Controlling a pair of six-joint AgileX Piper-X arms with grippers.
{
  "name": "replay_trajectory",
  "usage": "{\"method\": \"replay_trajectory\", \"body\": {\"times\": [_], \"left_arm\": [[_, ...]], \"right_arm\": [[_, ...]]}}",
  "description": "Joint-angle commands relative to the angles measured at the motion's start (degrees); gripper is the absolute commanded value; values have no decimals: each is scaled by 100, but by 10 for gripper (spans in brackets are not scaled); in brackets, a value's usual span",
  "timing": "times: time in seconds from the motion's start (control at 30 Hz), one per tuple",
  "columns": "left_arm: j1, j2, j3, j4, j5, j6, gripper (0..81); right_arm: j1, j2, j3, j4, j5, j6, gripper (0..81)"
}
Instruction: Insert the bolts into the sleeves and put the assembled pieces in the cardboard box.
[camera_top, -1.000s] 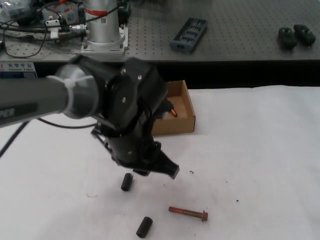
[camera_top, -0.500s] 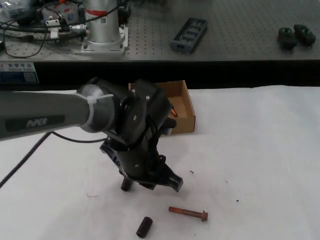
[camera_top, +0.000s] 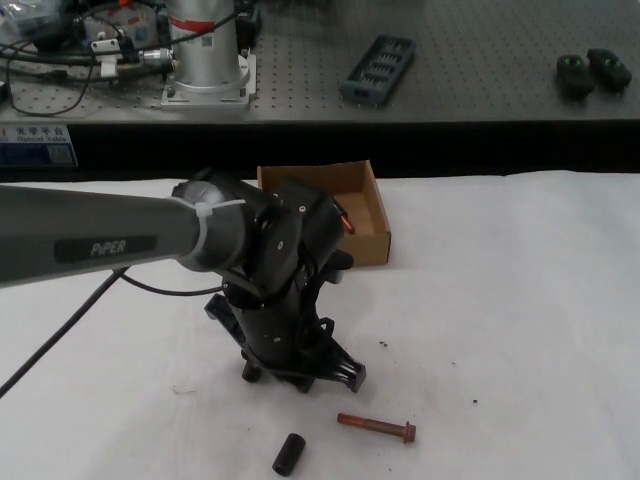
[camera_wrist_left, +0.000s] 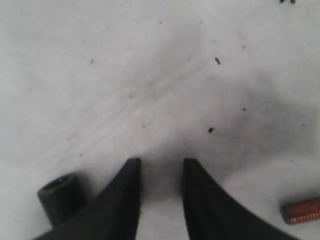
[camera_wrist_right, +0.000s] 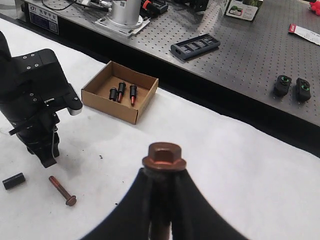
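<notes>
My left gripper (camera_wrist_left: 161, 163) is low over the white cloth, open by a narrow gap with nothing between its fingers. A black sleeve (camera_wrist_left: 60, 197) stands just outside one finger; in the high view this sleeve (camera_top: 250, 372) peeks out beside the left gripper (camera_top: 305, 375). A second sleeve (camera_top: 289, 453) and a copper bolt (camera_top: 377, 428) lie nearer the front. My right gripper (camera_wrist_right: 162, 182) is shut on another copper bolt (camera_wrist_right: 164, 156), head up, held above the cloth. The cardboard box (camera_top: 362, 247) behind holds assembled pieces (camera_wrist_right: 121, 91).
A dark perforated bench runs behind the cloth, carrying a black tray (camera_top: 378, 66), two black-and-green parts (camera_top: 593, 70) and a metal post base (camera_top: 205, 60) with cables. White cloth stretches bare to the right of the box.
The left arm has come down, bringing its gripper to the cloth beside the sleeve, which it now partly hides. Bolt and second sleeve stayed put.
</notes>
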Motion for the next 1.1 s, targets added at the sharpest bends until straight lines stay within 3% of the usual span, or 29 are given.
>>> {"method": "replay_trajectory", "body": {"times": [0.0,0.7,1.07], "left_arm": [[-7,244,22,-7,137,-93,222],[-7,244,-6,373,-180,75,222],[-7,83,-681,1300,-229,298,222]], "right_arm": [[-38,-38,-14,-5,-5,0,55],[-38,-38,-14,39,-5,0,55],[-38,-38,-14,39,-5,0,55]]}}
